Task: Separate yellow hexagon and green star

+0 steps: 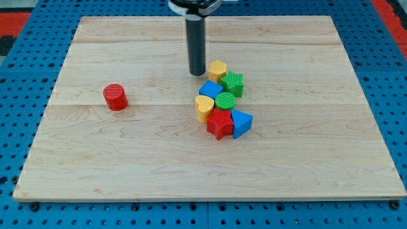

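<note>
- My tip (196, 73) rests on the surface (127, 159), just left of the yellow hexagon (218, 69).
- The hexagon seemingly touches the green star (233, 83).
- No jaws: the end effector is a plain rod.
- Risk: pushing rightward drives both blocks together, disturbing the blue block (210, 90).

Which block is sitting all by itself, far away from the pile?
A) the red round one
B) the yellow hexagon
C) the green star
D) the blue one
A: the red cylinder sits alone toward the view's left, while the yellow hexagon, green star and the other blocks crowd together just to the view's right of my tip.
</note>
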